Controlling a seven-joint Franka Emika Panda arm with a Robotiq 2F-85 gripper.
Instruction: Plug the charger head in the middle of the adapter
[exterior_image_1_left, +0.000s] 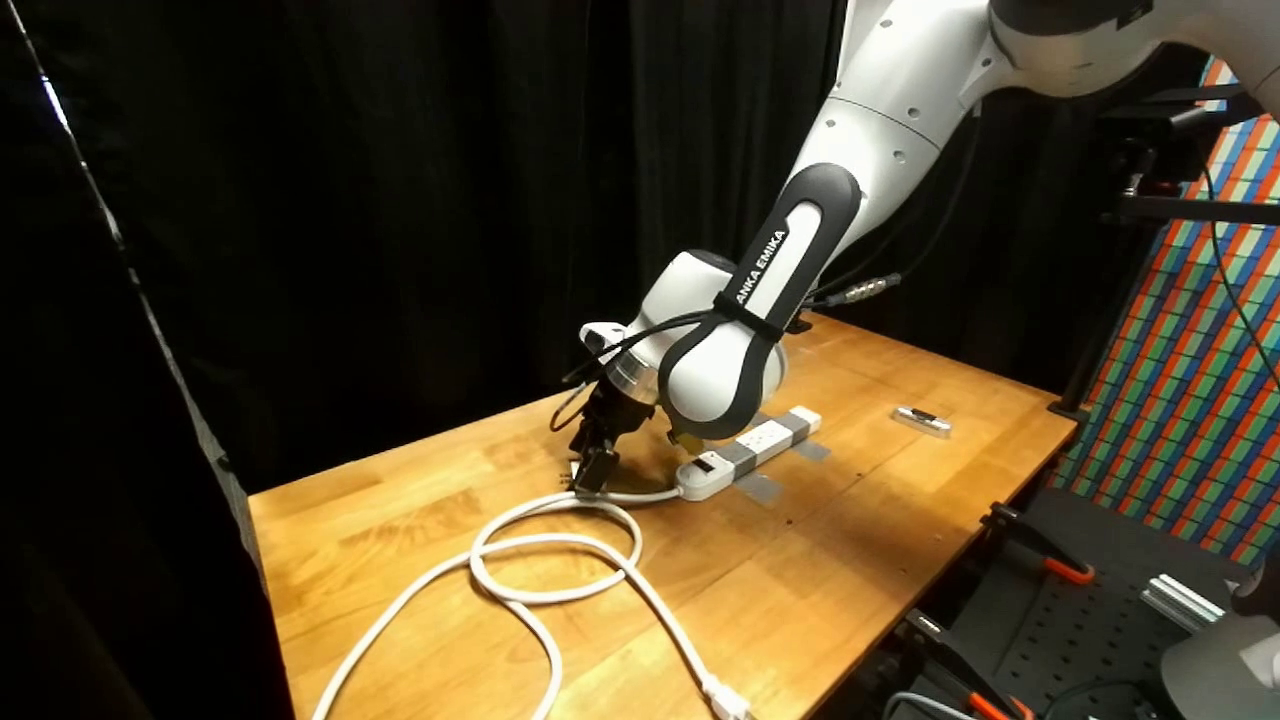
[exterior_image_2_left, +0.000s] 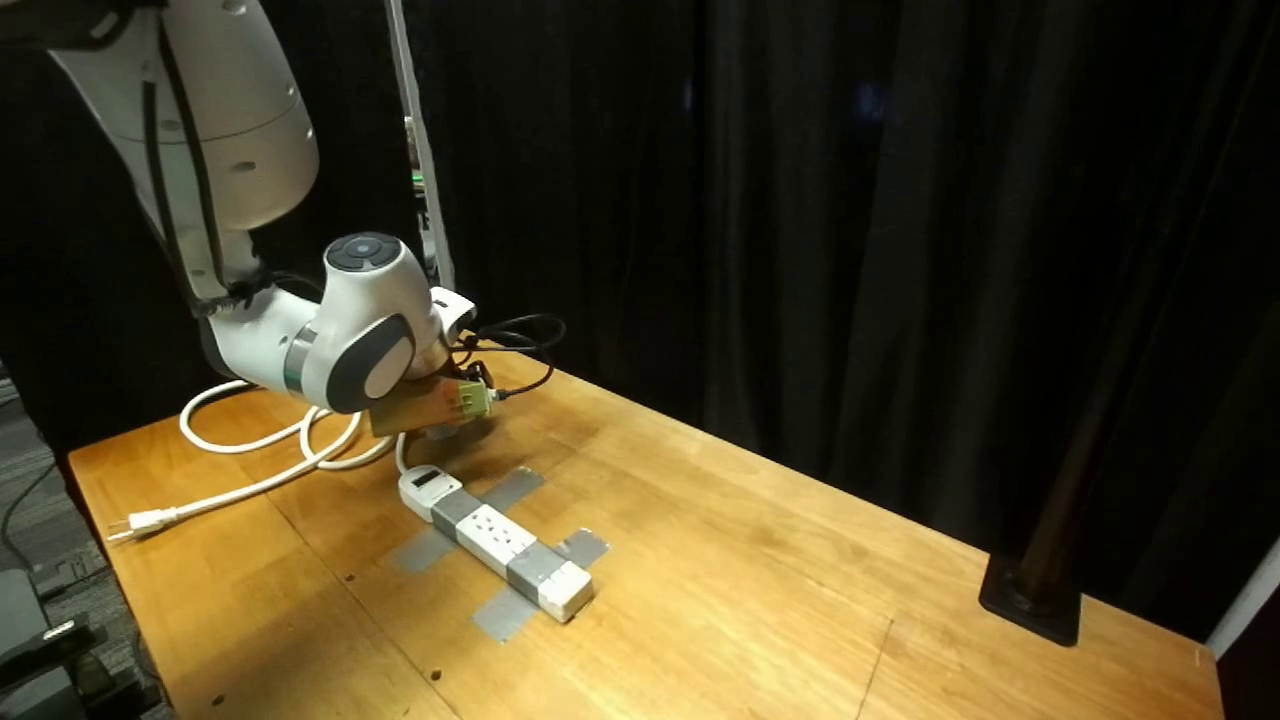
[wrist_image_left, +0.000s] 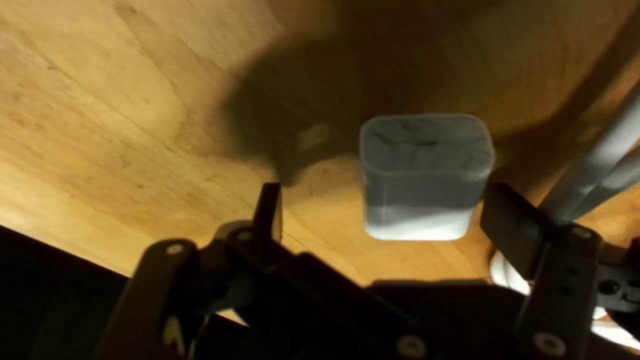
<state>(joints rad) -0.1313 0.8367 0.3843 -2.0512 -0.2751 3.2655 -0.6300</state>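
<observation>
The tool (wrist_image_left: 384, 205) stands wide, holding nothing; the charger (wrist_image_left: 425, 175) sits on the table (exterior_image_1_left: 800, 560) between its fingers (wrist_image_left: 512, 230), nearer the one by the cord (wrist_image_left: 595, 160). Closing off-centre might shove or twist it, I reckon, or catch the cord; a crooked grip could later miss the strip (exterior_image_2_left: 498, 540) nearby.

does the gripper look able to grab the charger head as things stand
Probably yes: the gripper is open, jaws either side of the charger head in the wrist view; the white cord passes nearby without covering it.
</observation>
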